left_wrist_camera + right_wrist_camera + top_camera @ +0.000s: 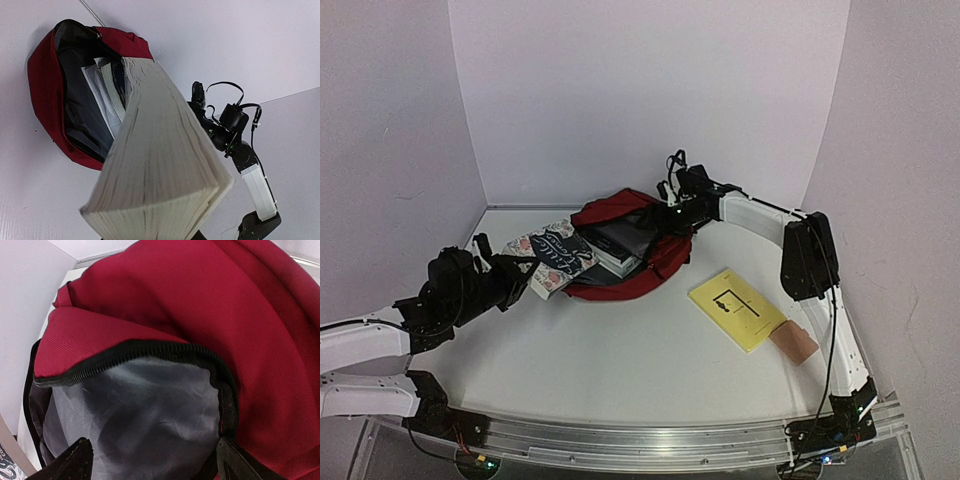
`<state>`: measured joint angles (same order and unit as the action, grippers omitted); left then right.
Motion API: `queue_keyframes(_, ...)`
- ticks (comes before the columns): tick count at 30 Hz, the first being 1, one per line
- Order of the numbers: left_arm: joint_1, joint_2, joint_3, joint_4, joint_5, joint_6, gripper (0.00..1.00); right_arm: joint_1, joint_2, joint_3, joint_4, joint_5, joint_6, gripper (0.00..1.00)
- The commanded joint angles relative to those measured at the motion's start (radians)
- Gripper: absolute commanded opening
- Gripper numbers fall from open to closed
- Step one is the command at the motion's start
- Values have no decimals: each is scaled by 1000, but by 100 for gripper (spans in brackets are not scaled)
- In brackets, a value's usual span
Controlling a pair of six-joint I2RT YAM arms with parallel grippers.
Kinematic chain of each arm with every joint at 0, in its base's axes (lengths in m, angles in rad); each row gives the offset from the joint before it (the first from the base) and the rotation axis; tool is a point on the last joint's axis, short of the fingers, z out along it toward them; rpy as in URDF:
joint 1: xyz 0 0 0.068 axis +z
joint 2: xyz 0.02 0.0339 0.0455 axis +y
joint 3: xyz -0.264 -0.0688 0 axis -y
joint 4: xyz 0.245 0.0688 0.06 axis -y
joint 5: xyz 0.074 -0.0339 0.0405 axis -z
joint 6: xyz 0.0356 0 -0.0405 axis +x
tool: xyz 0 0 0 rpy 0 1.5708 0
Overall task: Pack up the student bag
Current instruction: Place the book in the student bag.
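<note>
The student bag [650, 272] lies at the back centre of the table, dark red, its mouth open toward the left and a couple of books [620, 246] lying inside. My left gripper [515, 272] is shut on a thick book with a dark flowered cover [558, 252], held at the bag's mouth. In the left wrist view the book's page block [165, 165] hides my fingers, with the bag [42, 90] beyond. My right gripper [672, 215] is at the bag's top flap. It is open [152, 455], fingers spread wide over the grey lining [150, 410] under the black zip [130, 352].
A yellow booklet [738, 307] lies flat on the right of the table, with a tan object [794, 342] at its near corner. White walls close in the back and both sides. A metal rail [650, 440] runs along the near edge.
</note>
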<state>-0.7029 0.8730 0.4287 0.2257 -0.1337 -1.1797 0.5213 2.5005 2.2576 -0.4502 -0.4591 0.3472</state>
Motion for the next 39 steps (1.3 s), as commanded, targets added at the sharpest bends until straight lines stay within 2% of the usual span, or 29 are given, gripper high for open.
queue_keyframes(1,3,-29,17,147,-11,7,0,-8,-67,-46,-2,51,16,97)
queue_keyframes(7,3,-31,21,136,-15,9,0,-9,-90,-92,1,14,33,98)
queue_keyframes(9,3,-27,20,138,-17,11,0,-8,-92,-100,9,-41,46,94)
queue_keyframes(12,3,-12,19,145,-16,7,0,-10,-89,-110,70,-156,96,75)
queue_keyframes(16,3,18,16,170,1,-1,0,-10,-76,-97,173,-252,179,64)
queue_keyframes(18,3,35,13,190,12,-5,0,-8,-58,-60,184,-265,199,53)
queue_keyframes(23,10,79,-6,287,62,-28,0,-10,-45,12,195,-302,217,12)
queue_keyframes(25,16,108,-16,351,98,-49,0,-10,-61,23,204,-327,216,2)
queue_keyframes(39,69,446,1,750,306,-269,0,-10,-197,-41,287,-478,219,0)
